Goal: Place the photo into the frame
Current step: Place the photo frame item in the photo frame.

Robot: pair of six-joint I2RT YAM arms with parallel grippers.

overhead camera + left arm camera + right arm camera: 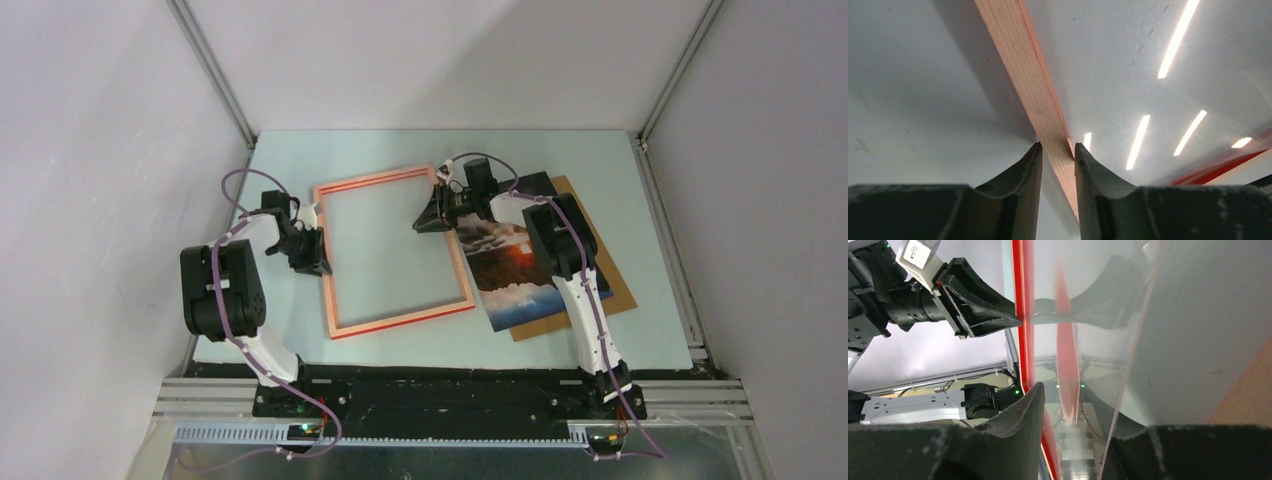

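The frame (395, 250) lies in the middle of the pale table, wood-coloured back up and red showing along its edges. My left gripper (312, 252) is at its left side bar, and in the left wrist view the gripper (1058, 147) is slightly open around that pale bar (1028, 75). My right gripper (436, 214) is at the frame's far right corner. Its jaws (1075, 405) stand open with the red edge (1024, 315) and clear pane between them. The photo (512, 268), a dark landscape with an orange sun, lies face up to the right of the frame.
A brown backing board (603, 262) lies under the photo, jutting out to the right. The photo's black top (537, 186) shows behind the right arm. White walls with aluminium posts close in the table on both sides and at the back.
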